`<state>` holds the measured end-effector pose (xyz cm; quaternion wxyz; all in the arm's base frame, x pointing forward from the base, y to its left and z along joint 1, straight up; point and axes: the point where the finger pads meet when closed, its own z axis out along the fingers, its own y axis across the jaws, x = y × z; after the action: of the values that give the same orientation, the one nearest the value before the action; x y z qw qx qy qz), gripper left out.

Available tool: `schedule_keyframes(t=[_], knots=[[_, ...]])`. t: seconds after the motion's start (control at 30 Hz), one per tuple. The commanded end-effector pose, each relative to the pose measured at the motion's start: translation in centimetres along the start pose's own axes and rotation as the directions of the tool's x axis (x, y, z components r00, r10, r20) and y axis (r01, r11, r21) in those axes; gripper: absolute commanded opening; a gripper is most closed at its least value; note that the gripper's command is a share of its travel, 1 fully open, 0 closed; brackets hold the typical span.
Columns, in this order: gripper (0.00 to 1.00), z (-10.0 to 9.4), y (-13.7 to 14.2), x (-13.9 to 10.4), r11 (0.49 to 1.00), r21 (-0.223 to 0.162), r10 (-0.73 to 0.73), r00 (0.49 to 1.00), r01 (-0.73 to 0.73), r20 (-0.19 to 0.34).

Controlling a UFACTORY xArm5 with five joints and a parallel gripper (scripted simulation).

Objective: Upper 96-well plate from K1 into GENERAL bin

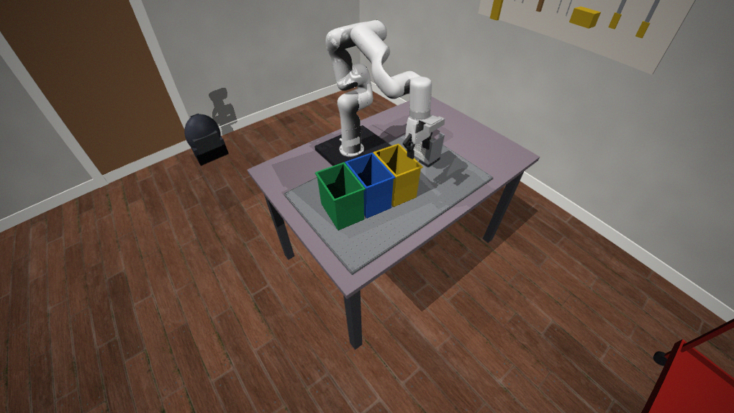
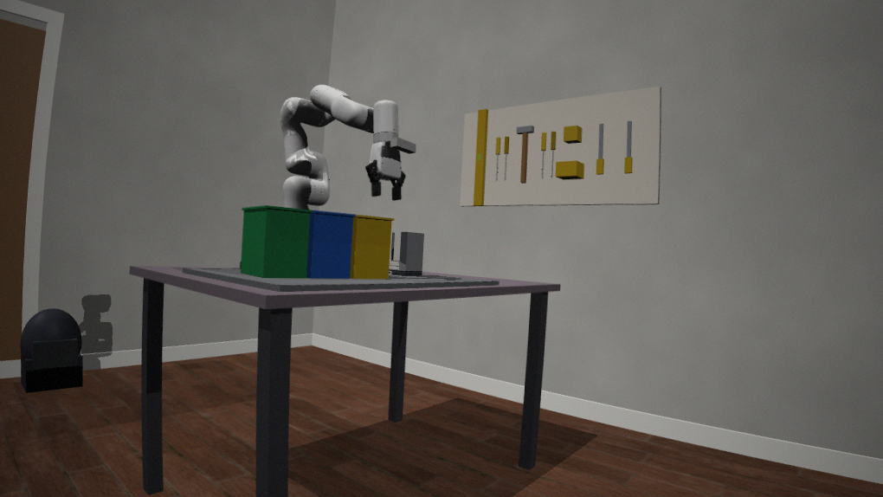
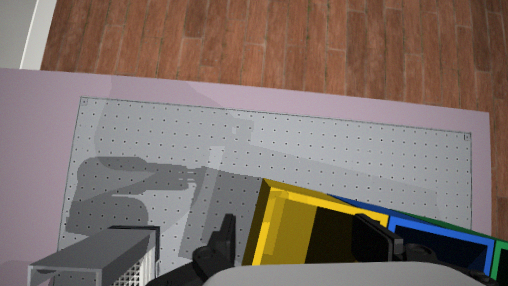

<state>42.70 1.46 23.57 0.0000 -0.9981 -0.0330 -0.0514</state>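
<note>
The grey stack rack K1 (image 1: 429, 149) stands on the perforated mat behind the yellow bin; it also shows in the exterior view (image 2: 410, 252) and at the lower left of the wrist view (image 3: 95, 260). A white well plate (image 3: 136, 270) shows at its open side. The blue bin (image 1: 373, 183) stands upright between the green bin (image 1: 340, 193) and the yellow bin (image 1: 400, 172). My gripper (image 2: 385, 187) is open and empty. It points down, well above the table, roughly between the rack and the yellow bin (image 3: 300, 230). Its fingers show at the wrist view's bottom edge.
The three bins touch side by side in a row on the grey perforated mat (image 1: 384, 215). The arm's black base plate (image 1: 351, 146) sits behind them. A red cart (image 1: 692, 375) stands on the floor at the right. A tool board (image 2: 558, 148) hangs on the wall.
</note>
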Motion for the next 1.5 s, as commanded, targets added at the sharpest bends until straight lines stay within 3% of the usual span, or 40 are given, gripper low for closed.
schedule_keyframes(t=[0.0, 0.07, 1.47], knots=[[1.0, -1.0, 0.7, -1.3, 0.999, -0.001, 0.032, 0.998, -0.032, 0.048], [1.0, -1.1, -0.2, -1.7, 1.0, 0.004, -0.006, 0.995, 0.005, 0.1], [1.0, -2.0, -16.7, -10.0, 1.0, 0.005, -0.006, 0.995, 0.005, 0.099]])
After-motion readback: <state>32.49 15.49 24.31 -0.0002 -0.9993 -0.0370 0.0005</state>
